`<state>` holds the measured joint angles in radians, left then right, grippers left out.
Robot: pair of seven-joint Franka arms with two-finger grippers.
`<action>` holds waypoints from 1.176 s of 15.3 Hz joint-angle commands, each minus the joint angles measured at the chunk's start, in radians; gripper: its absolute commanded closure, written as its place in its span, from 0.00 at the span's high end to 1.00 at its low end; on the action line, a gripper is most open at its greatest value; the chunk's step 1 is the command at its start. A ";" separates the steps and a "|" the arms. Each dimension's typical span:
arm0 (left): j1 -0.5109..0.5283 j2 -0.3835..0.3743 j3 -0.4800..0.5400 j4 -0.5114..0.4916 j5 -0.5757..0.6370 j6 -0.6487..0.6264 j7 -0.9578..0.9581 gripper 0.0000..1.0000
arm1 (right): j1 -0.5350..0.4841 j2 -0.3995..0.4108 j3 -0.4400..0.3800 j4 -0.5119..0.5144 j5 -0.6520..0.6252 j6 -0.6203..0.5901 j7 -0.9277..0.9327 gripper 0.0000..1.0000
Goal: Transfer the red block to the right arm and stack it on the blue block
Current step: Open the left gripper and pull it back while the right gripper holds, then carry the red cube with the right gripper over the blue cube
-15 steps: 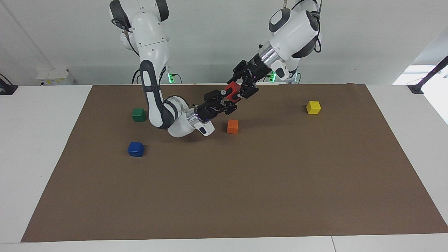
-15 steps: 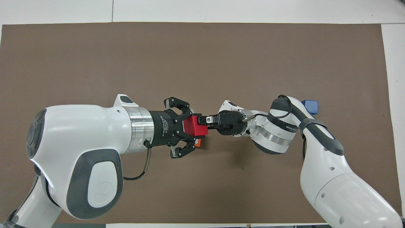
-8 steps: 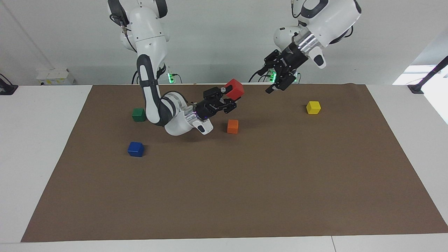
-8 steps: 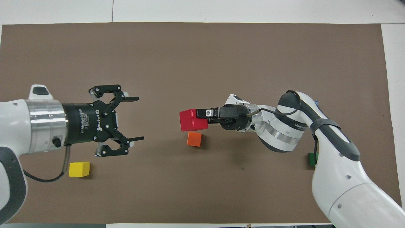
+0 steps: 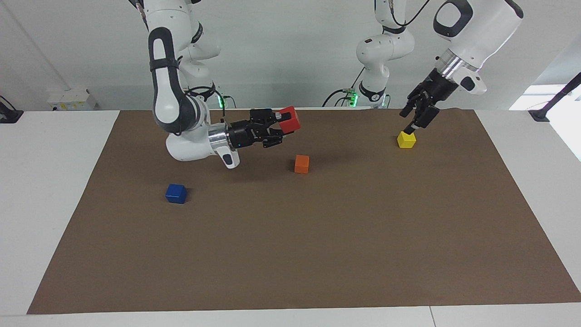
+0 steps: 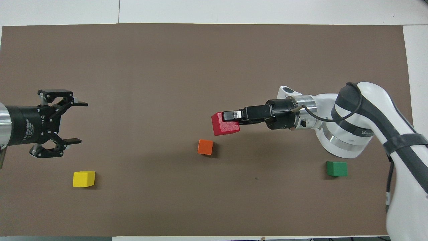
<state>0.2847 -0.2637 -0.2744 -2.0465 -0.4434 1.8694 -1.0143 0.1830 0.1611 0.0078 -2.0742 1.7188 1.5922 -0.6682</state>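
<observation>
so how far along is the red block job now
Handover looks done: the right gripper holds the red block in the air, and the left gripper is open and empty over the mat near the yellow block. Left to do: carry it over and stack it on the blue block, whose top is bare.

Your right gripper (image 5: 283,127) is raised over the desk (image 5: 317,236), its fingers (image 5: 278,116) clamped on the red block (image 5: 290,119), with the orange block (image 5: 302,164) lying on the brown mat below and toward the left arm's end. The blue block (image 5: 176,193) sits alone toward the right arm's end, farther from the robots than the orange one. Your left gripper (image 5: 414,127) hangs high above the mat, off to the side of the yellow block (image 5: 406,139), with its fingers apart.
</observation>
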 commanded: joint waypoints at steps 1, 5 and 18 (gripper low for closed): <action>-0.001 0.099 -0.014 0.095 0.174 -0.030 0.088 1.00 | -0.034 -0.070 0.006 0.009 -0.177 0.067 0.084 0.00; 0.005 0.245 -0.014 0.288 0.360 -0.176 0.319 1.00 | -0.100 -0.109 0.004 0.069 -0.508 0.086 0.166 0.00; -0.082 0.378 -0.017 0.430 0.558 -0.377 0.778 1.00 | -0.158 -0.176 0.006 0.126 -1.570 0.213 0.548 0.00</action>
<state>0.2503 0.1837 -0.3007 -1.5122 0.1082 1.4945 -0.2467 0.0419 -0.0097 0.0013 -1.9194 0.2394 1.7254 -0.1698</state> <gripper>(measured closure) 0.000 0.436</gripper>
